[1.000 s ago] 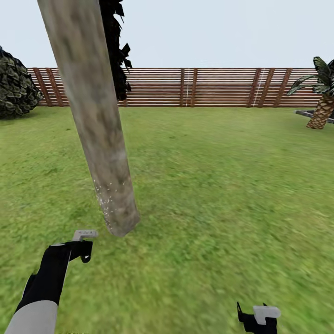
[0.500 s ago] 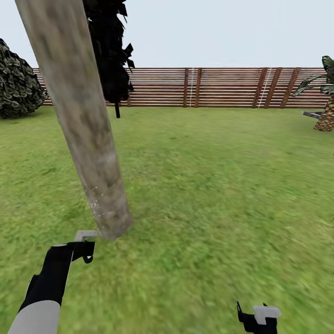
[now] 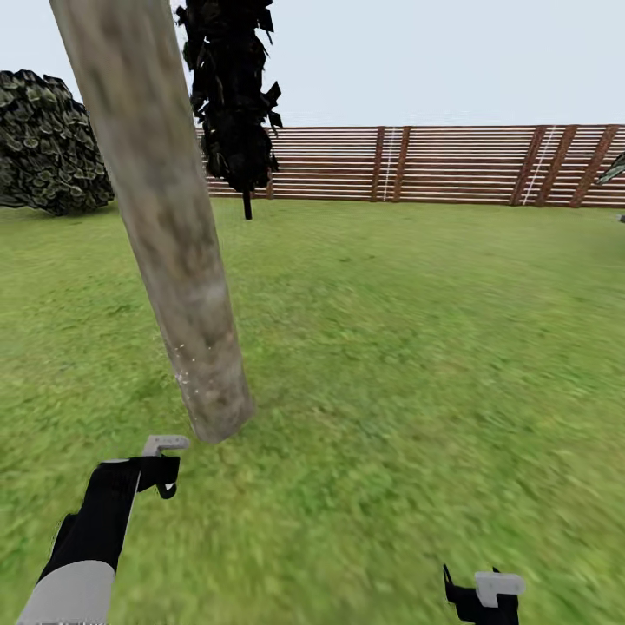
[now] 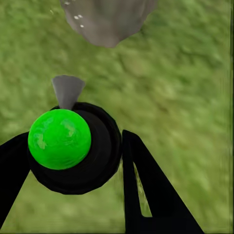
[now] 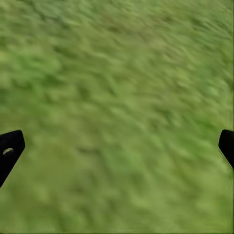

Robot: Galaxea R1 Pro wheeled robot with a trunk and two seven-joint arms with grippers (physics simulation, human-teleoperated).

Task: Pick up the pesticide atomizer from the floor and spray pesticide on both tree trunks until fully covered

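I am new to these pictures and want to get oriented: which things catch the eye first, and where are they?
The thick grey-brown tree trunk leans across the left of the head view, its foot on the lawn just ahead of the left gripper. In the left wrist view, that gripper is shut on a dark atomizer with a bright green round top, pointing at the trunk's base. A brown slatted fence closes the background.

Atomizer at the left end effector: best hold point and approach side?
Grip the pesticide atomizer across its round black body, coming from behind, opposite the grey nozzle. That leaves the nozzle facing the tree trunk and the green cap free.
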